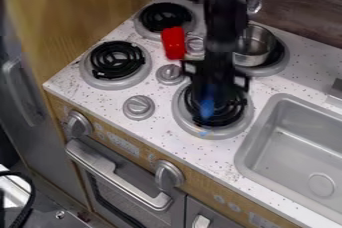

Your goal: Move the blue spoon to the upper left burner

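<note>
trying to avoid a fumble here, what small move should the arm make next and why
Probably ease the pincer slightly higher and, if it has the blue spoon, carry that toward the upper left burner. The spoon shows right by the pincer, over the lower right burner, and I can't tell whether it is gripped; its goal, the upper left burner, lies across the stove.
</note>
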